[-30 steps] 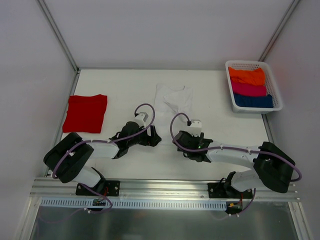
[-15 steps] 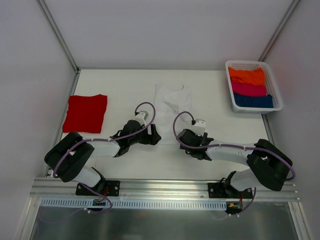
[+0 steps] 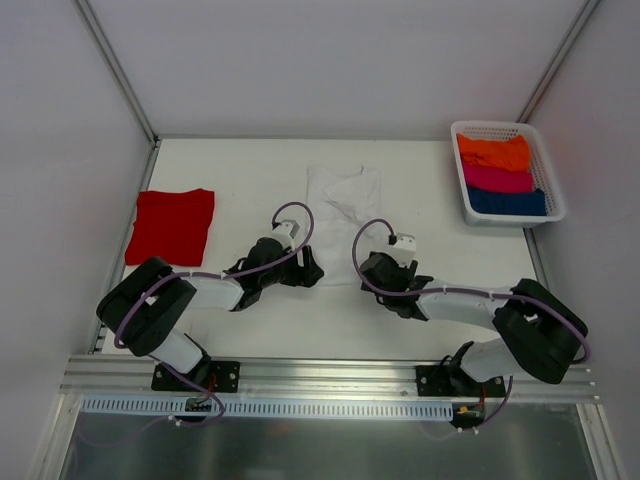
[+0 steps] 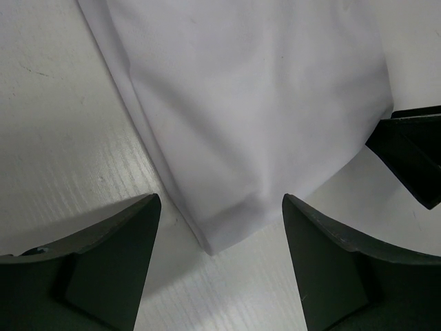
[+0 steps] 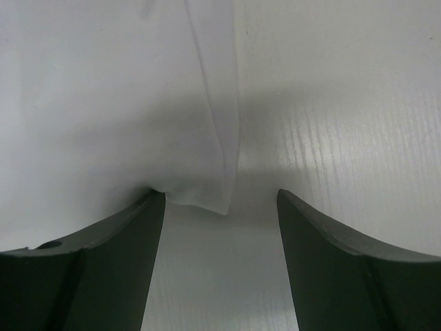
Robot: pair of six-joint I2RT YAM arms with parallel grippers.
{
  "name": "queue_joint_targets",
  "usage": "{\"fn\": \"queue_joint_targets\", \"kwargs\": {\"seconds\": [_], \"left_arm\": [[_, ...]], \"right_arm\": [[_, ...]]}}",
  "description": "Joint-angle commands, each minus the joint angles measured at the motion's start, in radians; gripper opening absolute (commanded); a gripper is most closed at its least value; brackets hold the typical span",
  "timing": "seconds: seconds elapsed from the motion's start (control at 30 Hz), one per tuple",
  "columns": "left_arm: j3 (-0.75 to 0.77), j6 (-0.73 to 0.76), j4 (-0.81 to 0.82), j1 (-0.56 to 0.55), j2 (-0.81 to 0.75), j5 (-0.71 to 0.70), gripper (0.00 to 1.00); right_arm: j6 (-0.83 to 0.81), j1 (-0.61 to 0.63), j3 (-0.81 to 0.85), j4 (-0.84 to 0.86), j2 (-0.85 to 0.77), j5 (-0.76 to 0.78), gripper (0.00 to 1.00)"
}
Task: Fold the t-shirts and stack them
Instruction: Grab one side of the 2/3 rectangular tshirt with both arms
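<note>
The white t-shirt (image 3: 343, 208) lies at the table's middle, folded into a narrow strip. The red t-shirt (image 3: 170, 226) rests folded flat at the far left. My left gripper (image 3: 312, 272) sits low at the strip's near left corner. In the left wrist view that corner (image 4: 227, 221) lies flat between the open jaws of my left gripper (image 4: 220, 238), touching neither. My right gripper (image 3: 370, 270) is at the near right corner. In the right wrist view the white cloth (image 5: 200, 193) brushes the left finger (image 5: 103, 262) of my open right gripper (image 5: 220, 231).
A white basket (image 3: 553, 195) at the back right holds folded orange, pink and blue cloths. Grey walls and metal frame posts close in the table on three sides. The right gripper's dark finger (image 4: 413, 158) shows beside the shirt in the left wrist view.
Both grippers have edged forward to the white shirt's near corners, the right one moving further. The left jaws have narrowed a little. The shirt's far end has skewed slightly.
</note>
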Motion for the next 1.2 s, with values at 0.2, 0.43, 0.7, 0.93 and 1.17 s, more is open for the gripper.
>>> {"fn": "queue_joint_targets", "kwargs": {"seconds": [0.2, 0.43, 0.7, 0.93, 1.17], "left_arm": [[-0.011, -0.004, -0.161, 0.005, 0.034, 0.009, 0.72], [-0.025, -0.027, -0.112, 0.005, 0.040, 0.036, 0.72], [-0.054, -0.064, -0.060, 0.005, 0.046, 0.070, 0.77], [-0.095, -0.080, -0.055, 0.005, -0.012, 0.049, 0.79], [-0.078, -0.043, -0.123, 0.005, -0.047, 0.026, 0.78]], "right_arm": [[0.008, 0.058, -0.056, -0.095, -0.263, -0.067, 0.70], [-0.024, 0.029, -0.073, -0.124, -0.335, -0.043, 0.70], [-0.004, -0.050, -0.157, 0.064, -0.227, -0.133, 0.71], [-0.013, -0.101, -0.163, 0.192, -0.104, -0.212, 0.70], [-0.016, -0.116, -0.140, 0.256, -0.026, -0.250, 0.70]]}}
